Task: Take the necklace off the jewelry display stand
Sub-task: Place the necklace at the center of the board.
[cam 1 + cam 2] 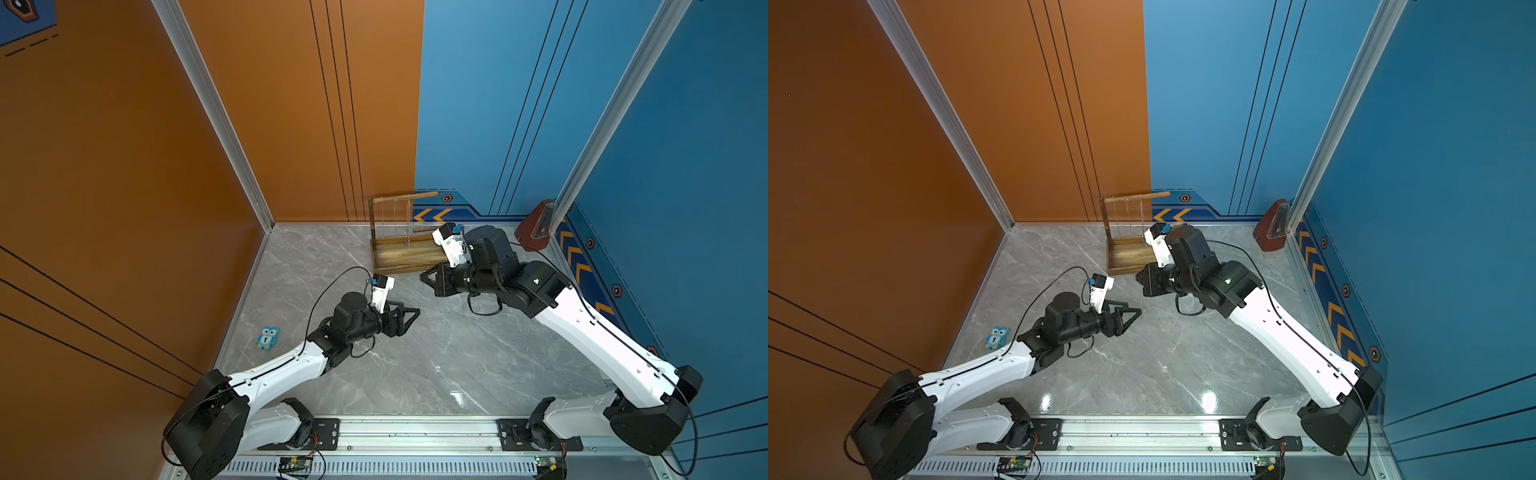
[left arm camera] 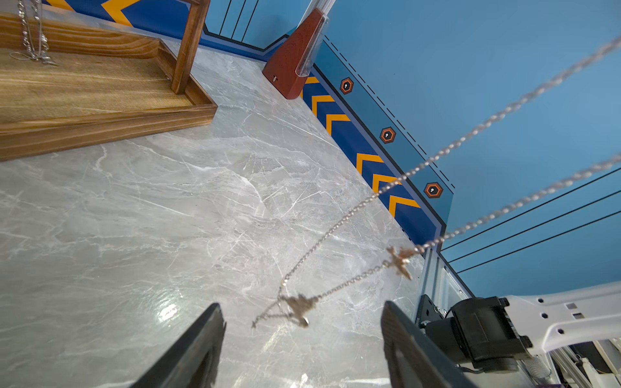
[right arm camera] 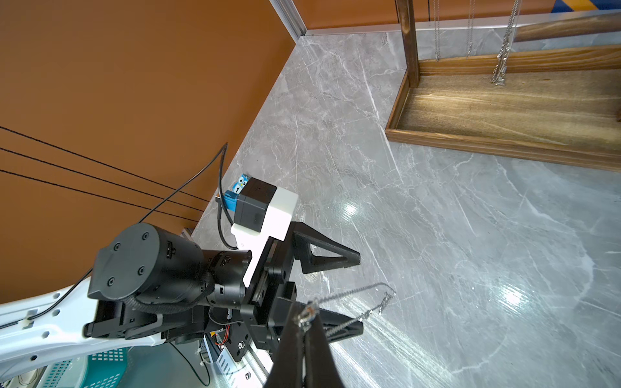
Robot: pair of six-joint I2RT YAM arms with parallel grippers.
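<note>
The thin silver chain necklace, with 2 small bird-shaped pendants, is off the brown wooden jewelry display stand. It hangs in the air as a slack loop in front of the stand's tray base, above the grey marble tabletop and apart from the stand. Other silver chains hang from the stand's long crossbar down toward the tray.

As I judge the risks, the whole necklace depends on 1 pinch at the very tips of the right gripper. A jerk or a slight loosening could let the fine chain slide out and drop in a heap. The loop also dangles between the left gripper's fingers, so a sideways pull by that arm could snag a pendant and tug the chain from the pinch. A swing toward the stand could tangle it with the hanging chains.

The right gripper is closed tight, with the chain clamped at its fingertips. The left gripper stands wide and holds nothing. In the right wrist view the chain passes close to 1 of its fingers, and I cannot tell whether it touches.
</note>
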